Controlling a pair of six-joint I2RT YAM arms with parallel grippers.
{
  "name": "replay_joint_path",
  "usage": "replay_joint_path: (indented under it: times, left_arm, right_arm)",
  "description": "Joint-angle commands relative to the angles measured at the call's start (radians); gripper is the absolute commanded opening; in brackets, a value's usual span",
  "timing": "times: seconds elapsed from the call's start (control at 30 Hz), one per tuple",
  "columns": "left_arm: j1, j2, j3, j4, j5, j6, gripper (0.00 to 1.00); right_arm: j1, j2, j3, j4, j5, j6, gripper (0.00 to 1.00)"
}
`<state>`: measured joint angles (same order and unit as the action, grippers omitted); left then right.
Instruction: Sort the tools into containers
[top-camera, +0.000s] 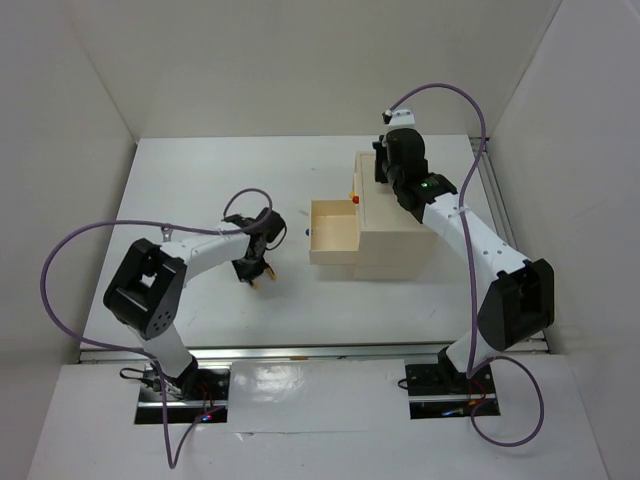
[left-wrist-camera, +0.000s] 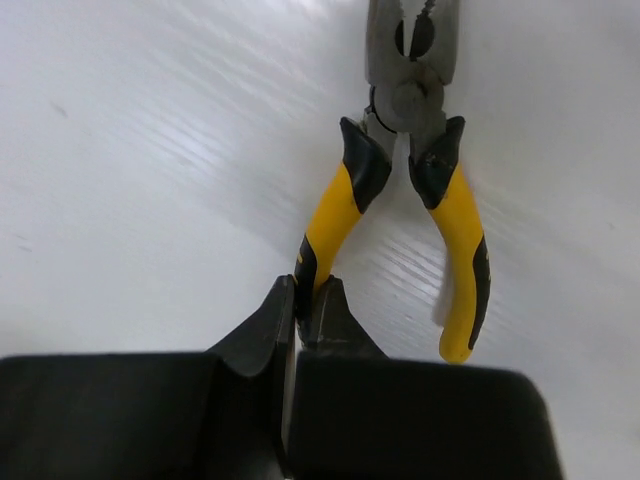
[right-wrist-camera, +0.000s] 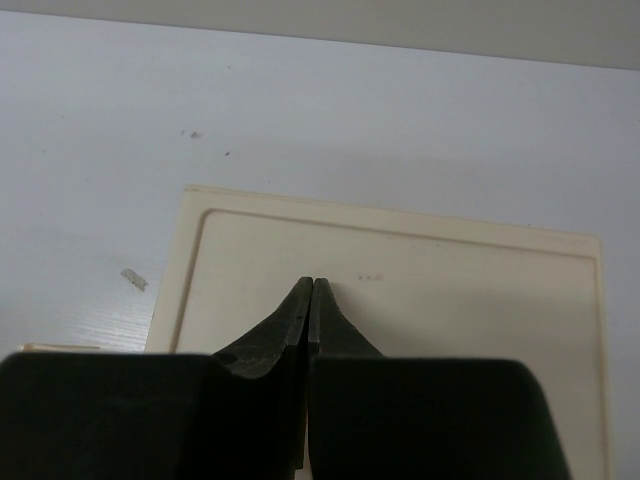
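My left tool (left-wrist-camera: 308, 292) is pinched on the near end of one yellow-black handle (left-wrist-camera: 335, 215) of the pliers (left-wrist-camera: 412, 100), out over the white worktop (left-wrist-camera: 150, 150) left of the box. In the left wrist view their long axis runs straight away from me, grey nose farthest off, and the two handles splay back toward my fingers. The other handle hangs free to the right. I cannot tell whether they lie on the surface or hang just above it. I judge them stiff steel and head-heavy. The rubbery sleeve should give good friction, but a hold this far from the pivot may let the nose droop or swing, and the hinge may let the free handle flap. A grip across both handles near the pivot would sit steadier. From above, only a scrap of yellow shows beneath the tool. To the right an open drawer (top-camera: 313, 232) juts from the beige box (top-camera: 395, 248), a red knob (top-camera: 356, 199) at its far corner. Farthest right, my right tool (right-wrist-camera: 311, 292) hovers over the box's top, its fingers pressed together on nothing.
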<state>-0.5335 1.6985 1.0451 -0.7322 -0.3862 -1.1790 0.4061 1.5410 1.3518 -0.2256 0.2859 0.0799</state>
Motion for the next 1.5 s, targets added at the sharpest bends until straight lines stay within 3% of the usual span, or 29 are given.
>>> replay_joint_path:
  times: [0.0, 0.07, 0.1, 0.13, 0.17, 0.23, 0.33, 0.43, 0.53, 0.63, 0.73, 0.83, 1.47]
  left_arm:
    - [0.009, -0.083, 0.111, -0.081, -0.229, 0.231, 0.0]
    - [0.009, -0.109, 0.182, -0.093, -0.321, 0.336, 0.0]
    - [0.0, -0.123, 0.199, -0.072, -0.336, 0.492, 0.0]
    - [0.0, -0.143, 0.243, -0.072, -0.4, 0.536, 0.0]
    - [0.0, -0.155, 0.257, -0.072, -0.419, 0.585, 0.0]
    - [0.0, -0.18, 0.292, -0.009, -0.408, 0.821, 0.0]
    - [0.0, -0.221, 0.343, 0.071, -0.237, 1.135, 0.0]
    - [0.0, -0.235, 0.426, 0.103, -0.159, 1.287, 0.0]
    - [-0.014, -0.223, 0.504, 0.059, 0.039, 1.401, 0.0]
    - [-0.025, -0.171, 0.627, -0.027, 0.246, 1.401, 0.0]
    - [-0.025, -0.027, 0.823, -0.232, 0.331, 1.351, 0.0]
    - [-0.052, 0.047, 0.928, -0.343, 0.374, 1.315, 0.0]
    - [-0.148, 0.246, 1.004, -0.457, 0.25, 1.289, 0.0]
  right_arm:
    - [0.008, 0.048, -0.066, -0.251, -0.048, 0.001, 0.0]
    - [0.008, 0.048, -0.066, -0.251, -0.048, 0.001, 0.0]
    - [0.008, 0.048, -0.066, -0.251, -0.048, 0.001, 0.0]
    - [0.008, 0.048, -0.066, -0.251, -0.057, 0.001, 0.0]
    - [0.008, 0.048, -0.066, -0.251, -0.057, 0.001, 0.0]
    - [0.008, 0.048, -0.066, -0.251, -0.057, 0.001, 0.0]
    - [0.008, 0.039, -0.066, -0.251, -0.057, 0.001, 0.0]
    - [0.008, 0.039, -0.066, -0.251, -0.057, 0.001, 0.0]
    - [0.008, 0.039, -0.066, -0.251, -0.057, 0.001, 0.0]
    - [0.008, 0.039, -0.066, -0.251, -0.057, 0.001, 0.0]
    - [0.008, 0.039, -0.066, -0.251, -0.057, 0.001, 0.0]
    - [0.008, 0.039, -0.066, -0.251, -0.048, 0.001, 0.0]
    - [0.008, 0.021, -0.075, -0.251, -0.048, 0.001, 0.0]
